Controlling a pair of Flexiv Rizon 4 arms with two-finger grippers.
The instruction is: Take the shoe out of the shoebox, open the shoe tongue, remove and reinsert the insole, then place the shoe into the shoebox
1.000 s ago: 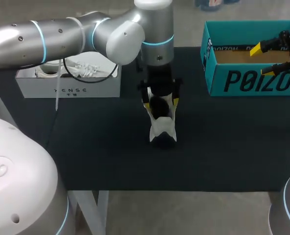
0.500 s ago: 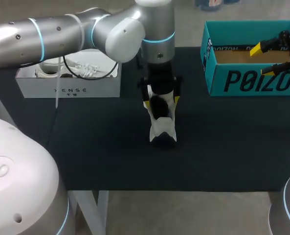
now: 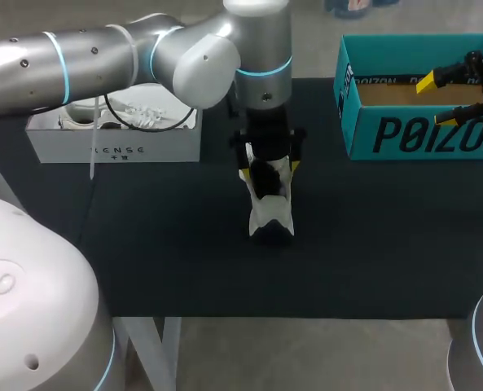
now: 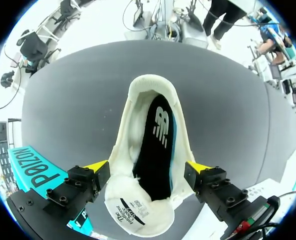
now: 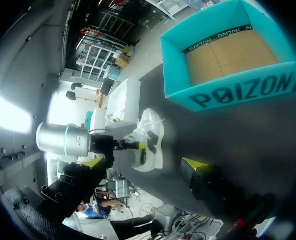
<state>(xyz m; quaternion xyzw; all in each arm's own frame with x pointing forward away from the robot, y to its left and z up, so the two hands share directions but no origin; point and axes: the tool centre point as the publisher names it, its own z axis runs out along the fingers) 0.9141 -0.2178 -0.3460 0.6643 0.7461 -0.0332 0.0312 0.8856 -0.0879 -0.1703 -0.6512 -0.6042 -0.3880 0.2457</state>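
The white fabric shoe stands at the centre of the black desk. The left gripper, spread wide, clasps its flanks. The upper is probably light and pliable, so grip near the firmer sole. The right gripper hangs open at far right.

The bench is covered by a black mat. A white shoe stands near its middle. An open teal shoebox sits at the far right corner, and a white box holding white items rests at the far left.
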